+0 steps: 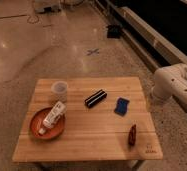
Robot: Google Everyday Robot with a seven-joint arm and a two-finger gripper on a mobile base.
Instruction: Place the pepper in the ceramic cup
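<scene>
A wooden table (pixel 87 137) is seen on a polished speckled floor, with the things on it spread well apart. The pepper (pixel 132 135), a slim dark red-brown piece, is found lying near the table's front right corner, lengthwise toward the front edge and clear of everything else. The ceramic cup (pixel 59 88), pale and round, is set upright near the back left corner, at the far side of the table from the pepper. Just in front of the cup a red-orange bowl (pixel 34 120) is placed, and a white bottle (pixel 53 115) is laid slantwise in it. A black box (pixel 95 98) is set at an angle near the middle of the table, and a blue rectangular piece (pixel 121 105) lies to its right, between the box and the right edge. The robot's white arm (pixel 173 81) is seen beyond the right edge of the table, bent downward. The gripper (pixel 152 96) is held at the arm's lower end, just off the right edge and level with the blue piece, behind the pepper and apart from it; whether it is spread or pressed together cannot be told. Nothing is seen to be held in it. A blue cross (pixel 92 51) is marked on the floor behind the table.
</scene>
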